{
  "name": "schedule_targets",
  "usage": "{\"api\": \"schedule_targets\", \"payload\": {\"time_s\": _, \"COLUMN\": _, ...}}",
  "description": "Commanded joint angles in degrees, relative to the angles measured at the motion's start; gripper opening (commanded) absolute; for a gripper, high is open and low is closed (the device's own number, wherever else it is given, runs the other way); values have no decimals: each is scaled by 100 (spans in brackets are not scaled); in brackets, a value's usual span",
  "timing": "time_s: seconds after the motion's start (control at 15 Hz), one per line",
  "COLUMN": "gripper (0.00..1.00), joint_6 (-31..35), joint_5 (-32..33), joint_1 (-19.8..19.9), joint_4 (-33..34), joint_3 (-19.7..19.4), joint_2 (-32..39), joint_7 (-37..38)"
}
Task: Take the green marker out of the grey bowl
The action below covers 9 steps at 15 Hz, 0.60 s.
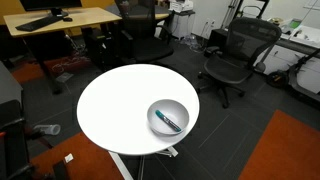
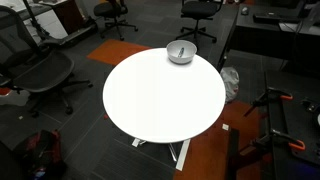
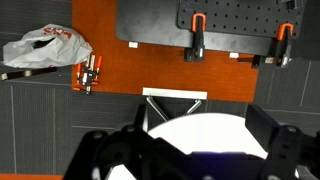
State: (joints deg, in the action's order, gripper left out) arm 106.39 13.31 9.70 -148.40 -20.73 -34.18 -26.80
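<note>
The grey bowl [image 1: 155, 112] stands near the edge of a round white table [image 1: 115, 105]. The green marker [image 1: 170, 122] lies inside it, slanted. In an exterior view the bowl [image 2: 181, 53] is at the table's [image 2: 160, 95] far edge, and the marker is just a small dark stick there. My gripper [image 3: 200, 145] shows in the wrist view and at the top right corner of one exterior view. Its dark fingers are spread wide apart and empty, high above the table's edge [image 3: 200, 128]. The bowl and marker are out of the wrist view. The arm is in only one exterior view.
Office chairs [image 1: 232, 55] [image 2: 40, 75] and a wooden desk [image 1: 60, 20] ring the table. In the wrist view a white plastic bag [image 3: 45, 50], orange clamps [image 3: 88, 72] and a black panel [image 3: 200, 20] show against the orange and grey floor.
</note>
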Motion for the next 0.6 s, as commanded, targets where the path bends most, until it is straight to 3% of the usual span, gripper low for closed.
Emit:
{"api": "schedule_targets", "payload": {"time_s": 0.0, "gripper": 100, "joint_6": -11, "joint_5": -36, "joint_1": 62, "joint_4": 10, "joint_3": 60, "joint_2": 12, "joint_7": -29}}
{"api": "schedule_targets", "payload": {"time_s": 0.27, "gripper": 100, "joint_6": 0, "joint_5": -93, "joint_1": 37, "joint_4": 22, "joint_3": 59, "joint_2": 14, "joint_7": -23}}
{"api": "schedule_targets", "payload": {"time_s": 0.53, "gripper": 100, "joint_6": 132, "joint_5": -621, "joint_1": -105, "joint_4": 87, "joint_3": 123, "joint_2": 32, "joint_7": 164}}
